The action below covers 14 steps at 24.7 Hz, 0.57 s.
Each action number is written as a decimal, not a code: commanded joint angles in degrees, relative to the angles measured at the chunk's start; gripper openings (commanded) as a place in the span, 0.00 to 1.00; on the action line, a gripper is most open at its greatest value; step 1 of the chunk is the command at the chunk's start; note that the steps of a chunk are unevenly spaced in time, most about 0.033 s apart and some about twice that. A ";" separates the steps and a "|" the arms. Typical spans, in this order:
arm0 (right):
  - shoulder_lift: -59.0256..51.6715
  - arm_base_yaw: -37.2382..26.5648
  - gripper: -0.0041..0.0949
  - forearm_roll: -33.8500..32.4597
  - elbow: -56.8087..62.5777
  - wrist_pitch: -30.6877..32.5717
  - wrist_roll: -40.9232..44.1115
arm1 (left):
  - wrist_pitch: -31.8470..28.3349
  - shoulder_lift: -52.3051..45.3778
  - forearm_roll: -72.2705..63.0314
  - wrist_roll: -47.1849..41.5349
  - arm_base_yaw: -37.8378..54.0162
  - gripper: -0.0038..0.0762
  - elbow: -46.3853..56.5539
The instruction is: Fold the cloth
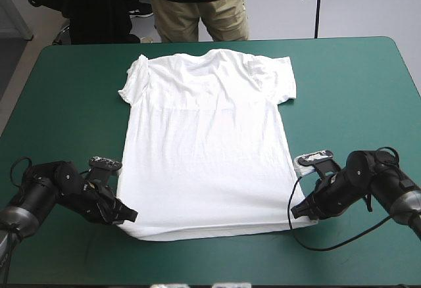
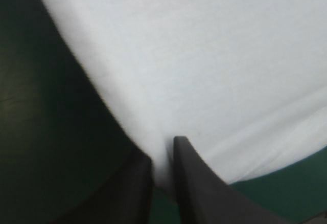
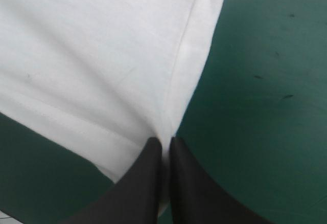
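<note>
Letting go of the T-shirt's (image 1: 207, 143) bottom corners
The left gripper (image 1: 128, 214) and right gripper (image 1: 299, 210) are releasing them from their opening fingers.

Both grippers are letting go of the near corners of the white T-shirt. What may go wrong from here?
The left gripper and right gripper are letting go of the hem corners of the T-shirt, so the cloth may slip out on lifting. The far sleeve on the left side lies bunched; folding over it may trap creases.
</note>
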 commanded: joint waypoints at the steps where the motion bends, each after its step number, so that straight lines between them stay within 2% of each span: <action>1: -2.74 0.07 0.26 1.29 -1.22 0.65 0.01 | -1.34 -1.16 -5.29 1.53 -0.21 0.39 -1.19; 2: -3.73 0.07 0.34 2.30 -1.22 0.65 -0.10 | -1.48 -1.16 -5.55 1.53 -0.21 0.45 -1.19; 4: -5.89 0.07 0.45 3.06 -1.22 1.56 -1.01 | -1.66 -1.16 -5.68 1.17 -0.21 0.49 -1.31; 8: -10.24 0.07 0.46 -0.28 -2.73 2.86 0.63 | -1.50 -1.75 -5.56 -0.72 -0.21 0.49 -4.25; 10: -11.14 0.07 0.46 -1.43 -4.41 0.93 1.13 | -5.28 -1.75 -4.47 -1.44 -0.21 0.49 -6.15; 14: -10.19 0.07 0.45 -1.67 -8.99 -5.47 1.13 | -17.21 0.29 1.24 -9.60 -0.10 0.49 -11.37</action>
